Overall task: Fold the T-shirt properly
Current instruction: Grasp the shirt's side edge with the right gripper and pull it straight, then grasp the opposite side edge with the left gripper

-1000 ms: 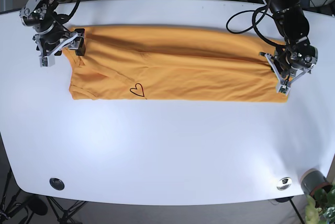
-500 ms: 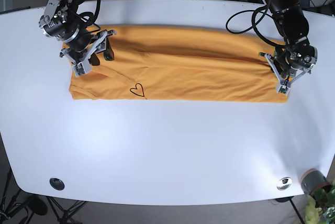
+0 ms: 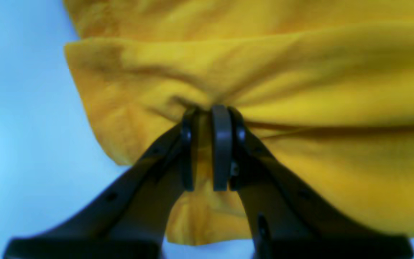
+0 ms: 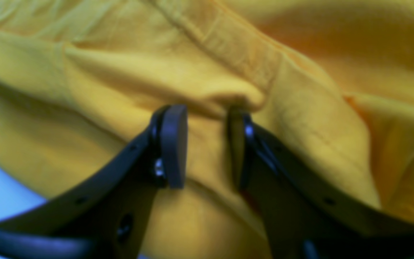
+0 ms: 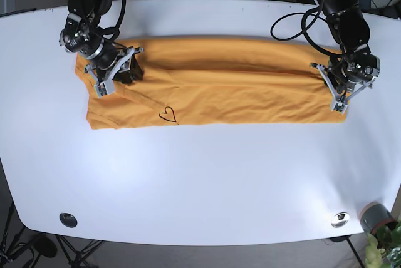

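The white desk (image 5: 200, 174) carries an orange shirt (image 5: 225, 89), spread as a long folded band across the far half, from about 9 o'clock to 3 o'clock of the desk's centre. A small black heart (image 5: 166, 115) sits near its front edge, toward 8 o'clock. The left gripper (image 3: 207, 147) is at the band's 3 o'clock end, its fingers (image 3: 222, 144) narrow and pinching a gathered fold of cloth. The right gripper (image 4: 207, 144) presses into the 9 o'clock end (fingers (image 4: 173, 144) parted, with fabric bulging between them, no pinch visible).
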{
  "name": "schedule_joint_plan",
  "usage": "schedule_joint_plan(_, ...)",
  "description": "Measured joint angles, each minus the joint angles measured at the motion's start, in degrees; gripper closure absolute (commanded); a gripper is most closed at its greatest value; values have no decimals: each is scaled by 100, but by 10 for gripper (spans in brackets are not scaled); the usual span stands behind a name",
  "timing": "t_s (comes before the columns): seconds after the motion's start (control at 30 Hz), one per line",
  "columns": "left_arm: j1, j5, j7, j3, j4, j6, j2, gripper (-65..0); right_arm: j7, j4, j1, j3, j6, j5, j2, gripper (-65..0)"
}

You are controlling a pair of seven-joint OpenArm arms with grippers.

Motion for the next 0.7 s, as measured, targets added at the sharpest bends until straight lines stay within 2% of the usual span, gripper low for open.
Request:
schedule_joint_plan(0.17, -52, -2, 26, 0, 0, 0, 11, -67, 352, -553, 420, -20, 68, -212, 111, -192)
schedule_joint_plan(0.23, -114, 22, 96, 0, -22, 0, 26, -108, 339, -734, 588, -24, 118, -214, 208, -192)
schedule_joint_plan(0.43, -232, 118, 162, -184, 114, 20, 186, -294, 199, -575, 619, -39, 17, -369, 208, -192)
schedule_joint_plan(0.57, -133, -581, 433, -601, 599, -33, 409, -386, 192, -542, 614, -195, -31, -400, 243, -192)
schedule_joint_plan(0.7, -76, -1399, 490, -828, 894, -46, 385, -415, 192, -520, 614, -332, -37, -494, 256, -190)
